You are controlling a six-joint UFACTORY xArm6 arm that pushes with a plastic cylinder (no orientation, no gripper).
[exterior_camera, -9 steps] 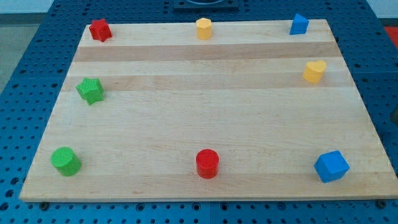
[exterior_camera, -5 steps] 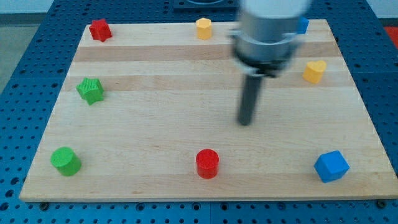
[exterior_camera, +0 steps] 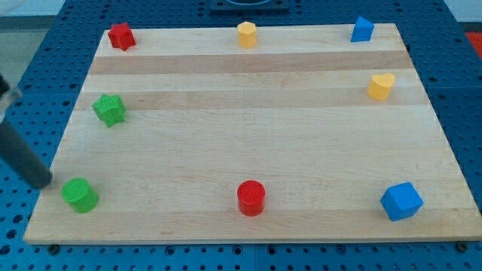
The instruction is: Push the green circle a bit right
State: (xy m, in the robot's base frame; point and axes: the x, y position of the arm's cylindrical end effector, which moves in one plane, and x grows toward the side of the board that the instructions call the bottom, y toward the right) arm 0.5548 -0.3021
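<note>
The green circle (exterior_camera: 79,195) stands near the board's bottom-left corner. My rod comes in from the view's left edge, blurred. My tip (exterior_camera: 41,183) sits just left of the green circle, at the board's left edge, with a small gap between them.
On the wooden board (exterior_camera: 248,128) also stand a green star (exterior_camera: 109,110), a red star-like block (exterior_camera: 120,36), a yellow hexagon (exterior_camera: 247,34), a blue block (exterior_camera: 362,29), a yellow heart (exterior_camera: 381,86), a red circle (exterior_camera: 251,198) and a blue cube (exterior_camera: 401,201).
The rod has swept from the board's middle right to the far left, beside the green circle. No block has moved.
</note>
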